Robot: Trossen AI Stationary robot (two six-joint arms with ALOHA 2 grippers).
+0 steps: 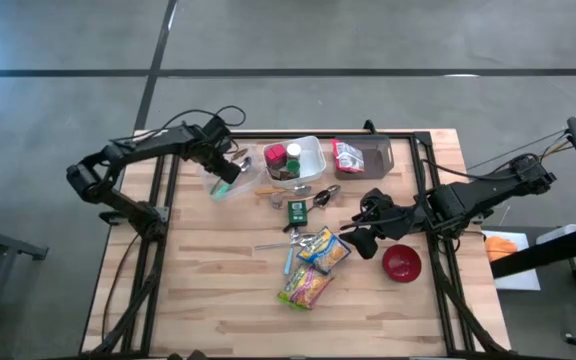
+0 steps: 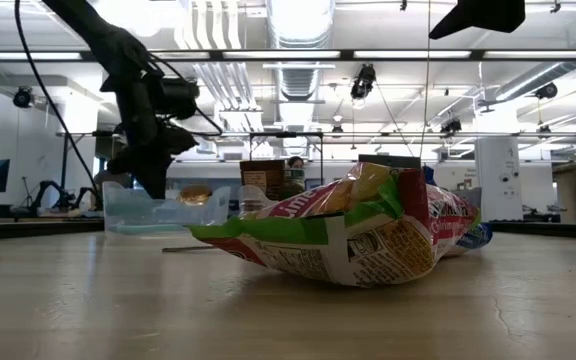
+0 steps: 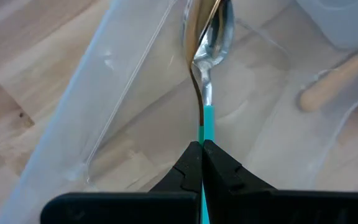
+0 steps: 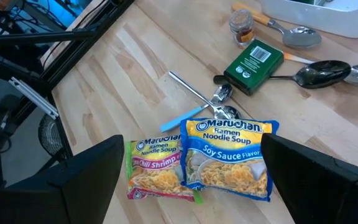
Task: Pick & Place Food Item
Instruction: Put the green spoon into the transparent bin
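Observation:
Two ramen packets lie flat mid-table: a blue one (image 4: 229, 158) and a chili shrimp one (image 4: 157, 165). My right gripper (image 1: 363, 235) hovers open above them and touches nothing. At the far left, my left gripper (image 1: 230, 168) is shut on a teal-handled metal spoon (image 3: 209, 56) and points steeply down into a clear plastic container (image 1: 226, 185). The spoon's bowl (image 3: 211, 34) is inside the container. Whether it touches the floor, I cannot tell. My left gripper pinches the spoon's teal handle (image 3: 206, 127) between its two fingers, which come from above and point steeply down, across the handle. The spoon lies roughly level across the fingertips, inside the clear container.
A white tray (image 1: 313, 150) with jars and a grey tray (image 1: 378, 150) holding a red packet stand at the far edge. A green box (image 4: 253, 65), several loose spoons (image 4: 319, 71) and a small jar (image 4: 241, 25) lie between them and the packets. A red bowl (image 1: 401, 263) sits near the right edge.

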